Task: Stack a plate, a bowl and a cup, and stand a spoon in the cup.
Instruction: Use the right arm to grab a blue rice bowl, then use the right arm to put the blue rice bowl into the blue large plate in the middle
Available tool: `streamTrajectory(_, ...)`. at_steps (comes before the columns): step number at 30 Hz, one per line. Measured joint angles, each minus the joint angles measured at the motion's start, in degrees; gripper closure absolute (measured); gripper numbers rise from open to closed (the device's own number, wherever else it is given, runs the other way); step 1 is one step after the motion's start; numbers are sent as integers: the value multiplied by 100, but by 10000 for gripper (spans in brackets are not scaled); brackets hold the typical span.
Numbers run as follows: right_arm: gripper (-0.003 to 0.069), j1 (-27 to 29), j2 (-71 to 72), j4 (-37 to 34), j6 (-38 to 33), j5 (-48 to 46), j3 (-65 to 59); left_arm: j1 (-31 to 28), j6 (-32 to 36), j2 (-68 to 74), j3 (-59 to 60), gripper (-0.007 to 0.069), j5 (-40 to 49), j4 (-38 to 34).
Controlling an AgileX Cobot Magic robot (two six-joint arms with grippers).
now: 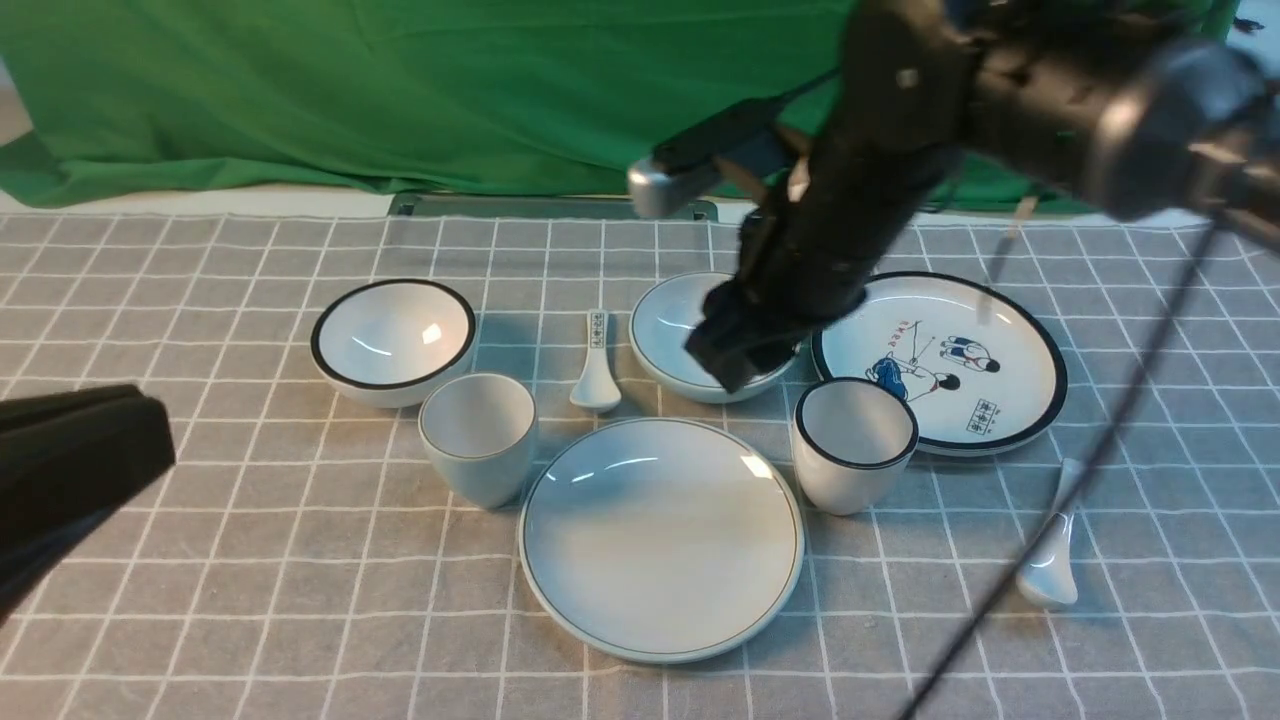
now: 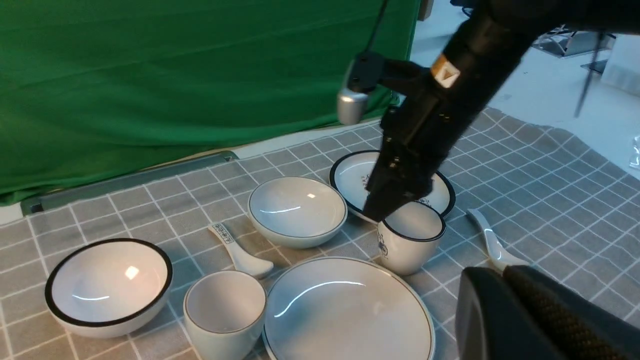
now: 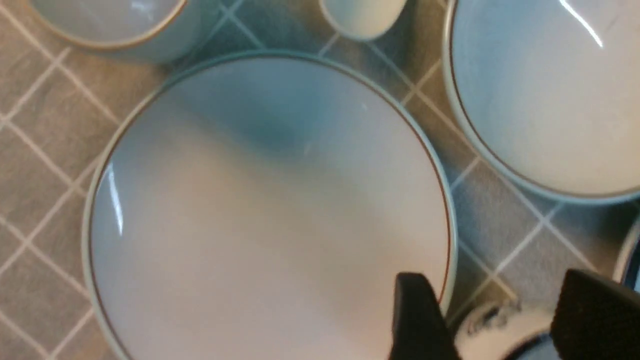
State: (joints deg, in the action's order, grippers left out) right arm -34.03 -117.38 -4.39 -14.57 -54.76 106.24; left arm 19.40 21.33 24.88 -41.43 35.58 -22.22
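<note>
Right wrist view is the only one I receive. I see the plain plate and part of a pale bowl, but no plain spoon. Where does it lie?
Observer: The plain spoon lies on the cloth on the robot's right side, nearer to us than the cartoon plate.
Operator: And the other arm, is it busy?
Observer: No. The left gripper is shut, holds nothing, and is held high on the robot's left, away from the dishes.
Operator: Is anything else standing on that far left side?
Observer: Yes, a black-rimmed bowl stands there, beyond the cup.
</note>
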Motion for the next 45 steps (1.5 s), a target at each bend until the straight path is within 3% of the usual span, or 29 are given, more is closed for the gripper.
streamTrajectory(10,209,-200,-1833,11,7,-314,2115,0,86,0,0,607,53,6)
streamTrajectory(20,209,-33,-2433,255,-26,-288,2503,0,101,0,0,607,281,6)
streamTrajectory(24,286,-2,-2500,439,-110,-309,2515,0,101,0,0,607,294,6)
streamTrajectory(30,543,-42,-2507,619,-225,-348,2739,0,101,0,0,607,294,6)
streamTrajectory(32,577,-77,-2502,783,-231,-578,2956,0,101,0,0,607,294,6)
streamTrajectory(39,576,-606,-2101,973,88,-997,3202,0,101,0,0,607,450,224)
streamTrajectory(45,576,-1440,-859,1283,458,-986,1796,0,81,0,0,607,645,578)
